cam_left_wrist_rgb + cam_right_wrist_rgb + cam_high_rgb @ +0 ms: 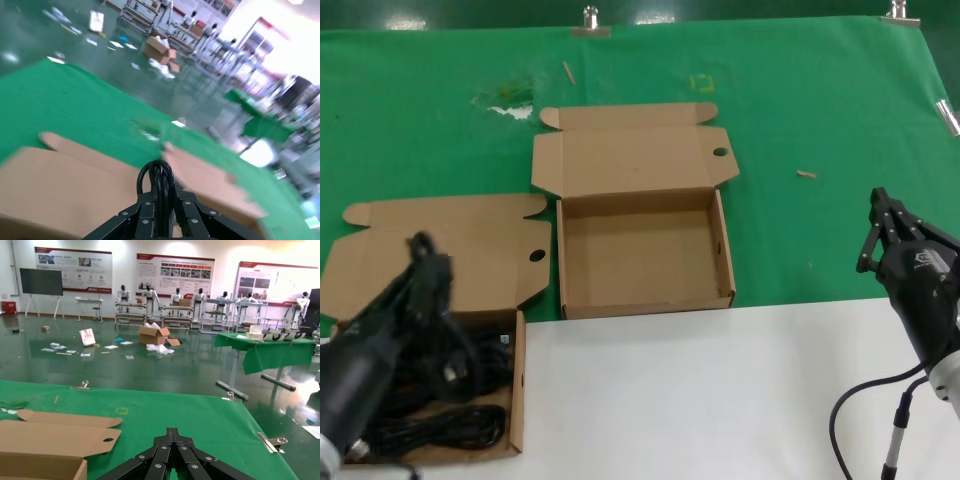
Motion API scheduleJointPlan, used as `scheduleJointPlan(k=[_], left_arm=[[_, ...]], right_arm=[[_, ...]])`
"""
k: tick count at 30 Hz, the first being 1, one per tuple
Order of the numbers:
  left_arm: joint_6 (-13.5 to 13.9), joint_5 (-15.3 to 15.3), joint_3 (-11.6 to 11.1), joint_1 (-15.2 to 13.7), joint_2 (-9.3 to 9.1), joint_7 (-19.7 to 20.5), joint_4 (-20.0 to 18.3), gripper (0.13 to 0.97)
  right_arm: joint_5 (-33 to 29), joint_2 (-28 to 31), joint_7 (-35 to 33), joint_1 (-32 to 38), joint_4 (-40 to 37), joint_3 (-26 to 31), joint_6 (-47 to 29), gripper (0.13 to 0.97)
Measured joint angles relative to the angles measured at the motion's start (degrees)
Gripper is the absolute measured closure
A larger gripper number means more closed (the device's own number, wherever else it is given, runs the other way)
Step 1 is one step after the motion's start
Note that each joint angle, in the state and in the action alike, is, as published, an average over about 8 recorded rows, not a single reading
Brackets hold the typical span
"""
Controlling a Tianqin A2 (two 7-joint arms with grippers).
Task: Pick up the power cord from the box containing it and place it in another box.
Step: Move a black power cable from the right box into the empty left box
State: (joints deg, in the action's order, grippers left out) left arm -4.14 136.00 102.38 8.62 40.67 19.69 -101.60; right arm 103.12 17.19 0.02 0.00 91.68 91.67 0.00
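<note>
Already the left gripper [423, 250] has its jaws clamped on a loop of the power cord [440, 420], the rest trailing into the near-left box [518, 400], with the empty box [725, 250] up-right and the closed right gripper [882, 225] parked far right.

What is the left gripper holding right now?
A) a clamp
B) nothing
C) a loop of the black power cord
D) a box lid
C: in the left wrist view a loop of the power cord sits pinched in the left gripper, above the near box.
</note>
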Motion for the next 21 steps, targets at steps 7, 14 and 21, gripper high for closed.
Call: scheduleJointPlan(k=[7, 14, 21], left_arm=[[1.5, 3.5, 8.5, -8.6, -1.22, 5.0, 1.2, 0.903], [-2.4, 11.6, 23.0, -25.4, -9.38, 1.9, 11.9, 0.904], [-7.2, 19.4, 36.5, -40.3, -19.02, 1.9, 26.4, 0.905]], right_arm=[[0.0, 0.0, 0.0, 0.0, 0.0, 0.0, 0.0, 0.958], [0.0, 0.0, 0.0, 0.0, 0.0, 0.0, 0.0, 0.958], [0.0, 0.0, 0.0, 0.0, 0.0, 0.0, 0.0, 0.958]])
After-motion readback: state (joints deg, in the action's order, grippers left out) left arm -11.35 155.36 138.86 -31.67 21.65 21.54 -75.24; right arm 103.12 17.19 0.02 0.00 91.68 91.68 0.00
